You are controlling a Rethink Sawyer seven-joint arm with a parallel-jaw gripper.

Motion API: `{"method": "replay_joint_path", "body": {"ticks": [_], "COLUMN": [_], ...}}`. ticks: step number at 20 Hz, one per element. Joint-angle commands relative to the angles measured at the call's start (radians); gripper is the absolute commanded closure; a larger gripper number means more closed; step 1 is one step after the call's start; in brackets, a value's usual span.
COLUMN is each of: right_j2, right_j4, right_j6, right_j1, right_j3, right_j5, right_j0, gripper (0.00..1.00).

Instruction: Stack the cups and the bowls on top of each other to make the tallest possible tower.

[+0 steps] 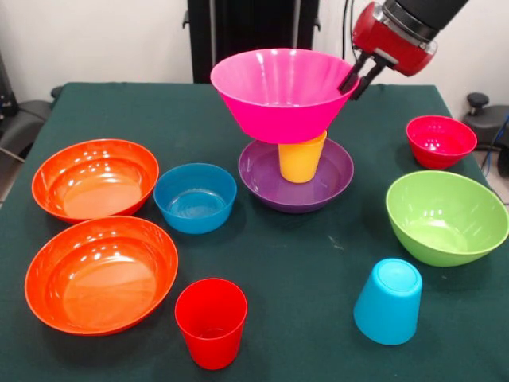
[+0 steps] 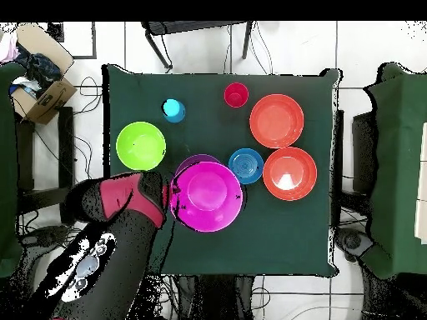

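Three pieces made the tower so far: the magenta bowl (image 1: pixel 280 94) sat on the yellow cup (image 1: pixel 301 157), upright in the purple bowl (image 1: pixel 295 177). The end effector (image 1: pixel 359 79) pinched the magenta rim, fingers closed on it. Next would come a gentle release, likely without tipping it. Two orange bowls (image 1: pixel 95 178), the blue bowl (image 1: pixel 195 197) and the red cup (image 1: pixel 211 321) waited nearby on the tabletop (image 1: pixel 318 270), well clear.

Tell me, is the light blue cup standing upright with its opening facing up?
No, the light blue cup stands upside down, its closed base on top.
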Motion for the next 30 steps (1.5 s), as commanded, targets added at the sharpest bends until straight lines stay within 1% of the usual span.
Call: {"method": "replay_joint_path", "body": {"ticks": [1, 14, 26, 30], "right_j2": [0.029, 0.026, 0.034, 0.036], "right_j4": [0.039, 0.044, 0.078, 0.086], "right_j6": [0.213, 0.213, 0.235, 0.236], "right_j1": [0.033, 0.04, 0.055, 0.061], "right_j3": [-0.084, -0.066, -0.067, -0.058], "right_j5": [0.127, 0.096, 0.087, 0.068], "right_j0": [0.023, 0.024, 0.032, 0.032], "gripper": [1.0, 1.0, 1.0, 1.0]}}
